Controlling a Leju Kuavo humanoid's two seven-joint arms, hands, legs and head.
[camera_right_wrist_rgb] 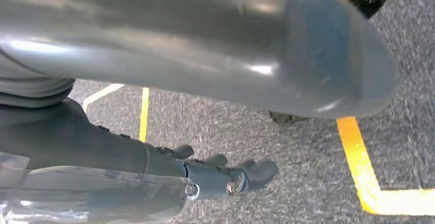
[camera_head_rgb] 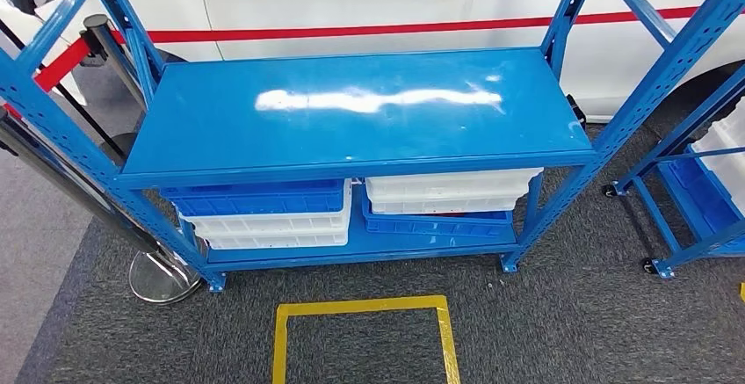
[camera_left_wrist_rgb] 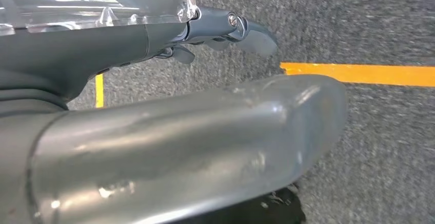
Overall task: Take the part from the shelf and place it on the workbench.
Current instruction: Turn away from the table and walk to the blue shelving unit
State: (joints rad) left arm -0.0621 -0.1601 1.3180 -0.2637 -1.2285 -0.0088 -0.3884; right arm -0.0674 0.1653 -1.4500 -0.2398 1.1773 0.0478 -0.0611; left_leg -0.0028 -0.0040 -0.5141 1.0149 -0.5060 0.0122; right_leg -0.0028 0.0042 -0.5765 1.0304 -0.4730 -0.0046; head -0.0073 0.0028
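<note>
The blue metal shelf (camera_head_rgb: 360, 107) stands straight ahead, its top board bare and shiny. Below it, on the lower board, sit white and blue plastic bins (camera_head_rgb: 268, 213) and a second stack of bins (camera_head_rgb: 448, 195); what they contain is hidden. My left hand (camera_left_wrist_rgb: 205, 111) hangs beside me over the grey carpet, thick thumb and dark fingers (camera_left_wrist_rgb: 225, 26) stretched out with nothing between them. My right hand (camera_right_wrist_rgb: 215, 55) hangs the same way, its fingers (camera_right_wrist_rgb: 236, 178) straight and holding nothing.
A white car (camera_head_rgb: 369, 2) with a red barrier belt stretched in front of it stands behind the shelf. A second blue rack (camera_head_rgb: 694, 182) on wheels is at the right. A belt barrier post with a round base (camera_head_rgb: 158, 274) stands at the left. Yellow tape (camera_head_rgb: 365, 309) marks a square on the carpet before the shelf.
</note>
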